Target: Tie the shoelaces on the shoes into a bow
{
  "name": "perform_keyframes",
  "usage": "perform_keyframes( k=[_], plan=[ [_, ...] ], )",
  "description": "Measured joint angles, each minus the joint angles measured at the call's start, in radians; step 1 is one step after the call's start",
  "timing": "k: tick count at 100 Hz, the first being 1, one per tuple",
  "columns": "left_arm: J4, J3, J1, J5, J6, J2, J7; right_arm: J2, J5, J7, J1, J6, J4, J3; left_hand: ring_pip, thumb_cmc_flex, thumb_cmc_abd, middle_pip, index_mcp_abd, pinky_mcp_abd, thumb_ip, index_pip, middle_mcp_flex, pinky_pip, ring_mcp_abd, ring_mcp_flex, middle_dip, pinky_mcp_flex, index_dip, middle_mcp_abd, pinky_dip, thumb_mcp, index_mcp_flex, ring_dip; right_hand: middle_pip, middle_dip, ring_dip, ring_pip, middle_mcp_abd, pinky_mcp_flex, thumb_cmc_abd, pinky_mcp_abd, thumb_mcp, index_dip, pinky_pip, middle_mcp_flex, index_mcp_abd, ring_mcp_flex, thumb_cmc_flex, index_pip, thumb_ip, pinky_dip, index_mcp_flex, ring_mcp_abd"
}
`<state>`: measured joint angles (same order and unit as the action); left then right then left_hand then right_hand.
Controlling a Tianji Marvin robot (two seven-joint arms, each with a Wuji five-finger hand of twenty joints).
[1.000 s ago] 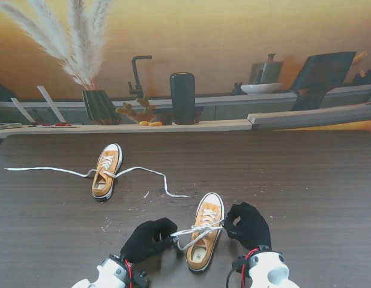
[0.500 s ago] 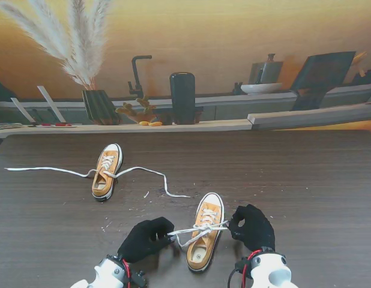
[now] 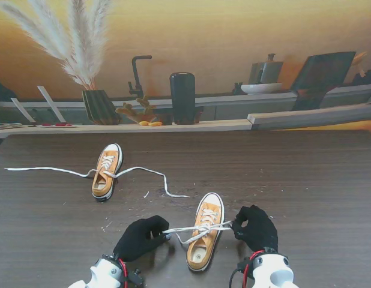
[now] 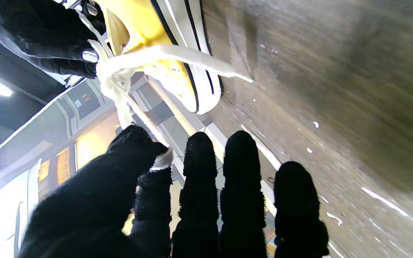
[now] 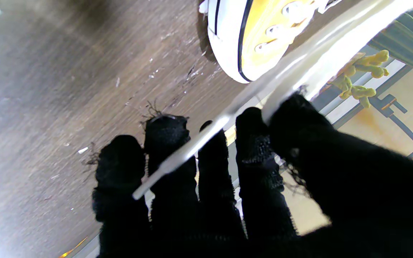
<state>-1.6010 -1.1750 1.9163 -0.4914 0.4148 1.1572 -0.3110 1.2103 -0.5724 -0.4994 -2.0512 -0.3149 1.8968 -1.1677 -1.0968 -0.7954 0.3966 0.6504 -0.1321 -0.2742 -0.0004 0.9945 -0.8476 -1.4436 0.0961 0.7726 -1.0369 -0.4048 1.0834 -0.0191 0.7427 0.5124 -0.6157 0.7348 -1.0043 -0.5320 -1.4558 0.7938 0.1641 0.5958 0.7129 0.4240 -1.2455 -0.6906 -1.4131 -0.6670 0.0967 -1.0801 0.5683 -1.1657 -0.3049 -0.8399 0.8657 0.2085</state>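
Note:
A yellow sneaker (image 3: 205,237) lies close in front of me, toe pointing away. Its white lace (image 3: 191,230) is stretched sideways across the tongue, with a knot (image 4: 111,77) over the middle. My left hand (image 3: 139,237), in a black glove, pinches the left loop between thumb and forefinger (image 4: 156,163). On the other side my right hand (image 3: 254,227) pinches the right strand (image 5: 264,96), whose loose end crosses its fingers (image 5: 163,143). A second yellow sneaker (image 3: 106,170) sits farther left, its lace (image 3: 150,176) untied and spread on the table.
The dark wooden table (image 3: 305,180) carries small white flecks around the shoes. Along its far edge a shelf holds a vase of pampas grass (image 3: 98,105), a black cylinder (image 3: 182,97), a black tap (image 3: 137,75) and a bowl (image 3: 260,88).
Both hands have drawn apart, left hand leftwards and right hand slightly rightwards, pulling the lace of the near sneaker tauter and flatter across the shoe.

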Motion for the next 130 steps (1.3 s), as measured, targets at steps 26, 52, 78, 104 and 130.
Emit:
perform_keyframes(
  k=[26,52,78,104,130],
  plan=[
    [-0.005,-0.012,0.007,-0.009,-0.017,0.0,-0.007,0.001,-0.001,0.0,-0.004,-0.014,0.001,-0.008,0.0,0.0,0.0,0.001,0.0,0.0,0.0,0.0,0.0,0.0,0.0,0.0,0.0,0.0,0.0,0.0,0.0,0.0,0.0,0.0,-0.01,0.01,0.001,-0.006,0.001,-0.008,0.0,0.0,0.0,0.0,0.0,0.0,0.001,-0.01,0.0,0.0,0.0,0.001,0.0,0.001],
    [-0.012,-0.026,0.018,-0.014,-0.021,0.0,-0.013,0.001,-0.006,-0.003,-0.01,-0.026,0.004,-0.013,0.0,0.0,0.0,0.001,0.0,0.0,0.0,0.001,0.0,0.0,0.0,0.0,0.0,0.0,0.0,0.0,0.0,0.0,0.0,0.0,-0.01,0.01,0.01,-0.006,0.002,-0.009,0.0,0.0,0.0,0.0,0.0,0.0,0.003,-0.01,0.0,0.0,0.0,0.001,0.0,0.001],
    [-0.013,-0.043,0.029,-0.021,-0.022,0.001,-0.02,0.001,-0.013,0.0,-0.019,-0.044,0.011,-0.019,0.0,0.0,0.0,0.001,0.0,0.0,0.0,0.001,0.0,0.0,-0.001,0.0,0.0,0.0,0.0,0.0,0.0,0.0,0.0,0.0,-0.01,0.01,0.01,-0.01,0.002,-0.009,0.0,0.0,0.0,0.0,0.0,-0.001,0.011,-0.01,0.0,0.0,0.0,0.002,0.0,0.001],
    [-0.019,-0.052,0.038,-0.025,-0.034,0.0,-0.012,0.001,-0.016,0.009,-0.026,-0.063,0.018,-0.023,0.002,-0.003,-0.011,0.001,0.0,0.0,0.005,0.001,0.0,0.008,-0.001,0.0,0.001,0.006,0.0,0.0,0.0,-0.029,0.003,0.0,-0.011,0.01,0.01,-0.014,0.002,-0.009,0.0,0.001,0.0,0.0,0.0,-0.001,0.009,-0.01,0.0,0.0,0.0,0.002,0.0,0.01],
    [-0.023,-0.052,0.041,-0.035,-0.051,0.0,-0.031,0.01,-0.015,-0.076,-0.028,0.012,-0.001,-0.022,0.029,0.088,-0.101,-0.009,0.058,0.0,0.115,-0.441,0.152,0.038,-0.015,-0.051,0.19,0.052,-0.489,0.0,0.0,-0.176,0.174,0.0,0.051,0.04,0.077,-0.176,0.004,-0.037,-0.001,0.048,-0.001,0.227,0.001,-0.003,0.002,-0.074,-0.08,0.287,0.023,0.002,-0.09,0.085]
  ],
)
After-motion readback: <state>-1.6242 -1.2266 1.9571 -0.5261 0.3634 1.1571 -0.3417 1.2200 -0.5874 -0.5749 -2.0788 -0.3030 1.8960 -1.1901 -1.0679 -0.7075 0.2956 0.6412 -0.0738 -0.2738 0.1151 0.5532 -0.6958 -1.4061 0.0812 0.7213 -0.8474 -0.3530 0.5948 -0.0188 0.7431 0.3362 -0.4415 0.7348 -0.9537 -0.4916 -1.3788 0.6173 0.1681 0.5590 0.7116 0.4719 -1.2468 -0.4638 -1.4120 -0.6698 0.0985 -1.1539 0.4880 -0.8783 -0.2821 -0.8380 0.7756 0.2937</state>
